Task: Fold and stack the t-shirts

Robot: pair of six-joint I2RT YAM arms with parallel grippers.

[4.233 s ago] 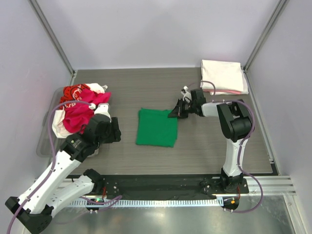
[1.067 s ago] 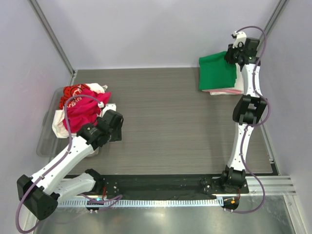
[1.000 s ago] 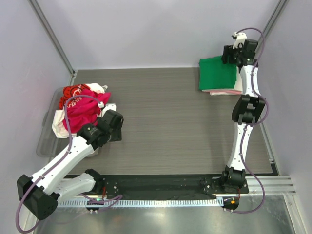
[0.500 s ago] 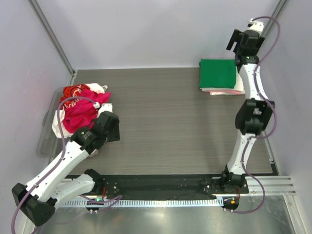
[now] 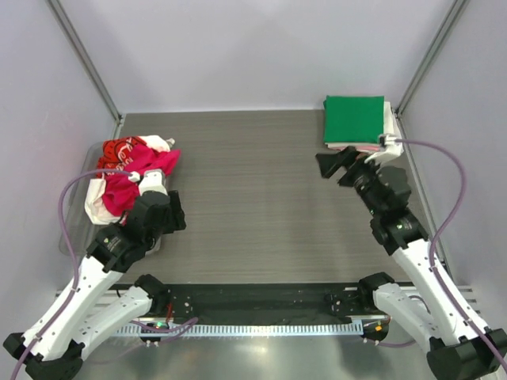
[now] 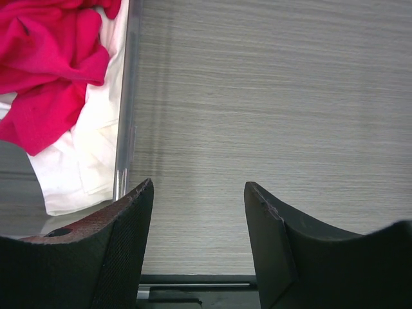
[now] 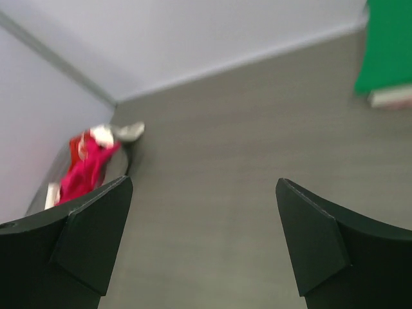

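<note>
A: Looking for the green t-shirt (image 5: 353, 119) here. Spotting it anywhere?

B: Yep, sitting folded flat in the far right corner of the table (image 5: 261, 182), lying on top of the cream-white and pink folded ones (image 5: 388, 131).

A: Holding anything with the right gripper (image 5: 331, 163)?

B: Nope, gaping wide with nothing between the fingers, hovering over bare table just in front of that stack.

A: And checking the left gripper (image 6: 196, 193)?

B: Also standing spread apart, gripping nothing, hanging near the left edge right beside the clear bin (image 6: 124, 129).

A: Seeing any unfolded stuff?

B: Lying crumpled in that bin: magenta-red t-shirt (image 5: 131, 178) on top, white one (image 5: 95, 207) peeking out underneath, red printed one (image 5: 119, 148) sitting toward the far side.
</note>
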